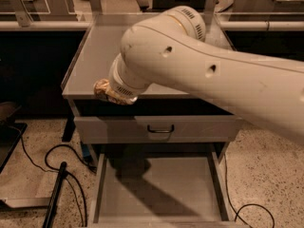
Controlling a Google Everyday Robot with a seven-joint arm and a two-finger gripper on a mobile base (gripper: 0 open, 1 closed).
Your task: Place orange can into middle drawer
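Note:
The orange can (pixel 101 90) is a crumpled, shiny orange-gold can at the front left edge of the grey cabinet top (pixel 95 56). It sticks out from under the wrist of my large white arm (pixel 190 65). My gripper (pixel 110 93) is at the can, mostly hidden by the wrist, and holds it over the cabinet's front edge. The middle drawer (pixel 159 191) is pulled open below, a broad shallow grey tray with nothing in it. The can is above and to the left of it.
A closed drawer front with a black handle (pixel 160 128) sits between the cabinet top and the open tray. Black cables (pixel 50 158) and a black pole (pixel 54 196) lie on the speckled floor at the left. Another cable (pixel 247 208) lies at the right.

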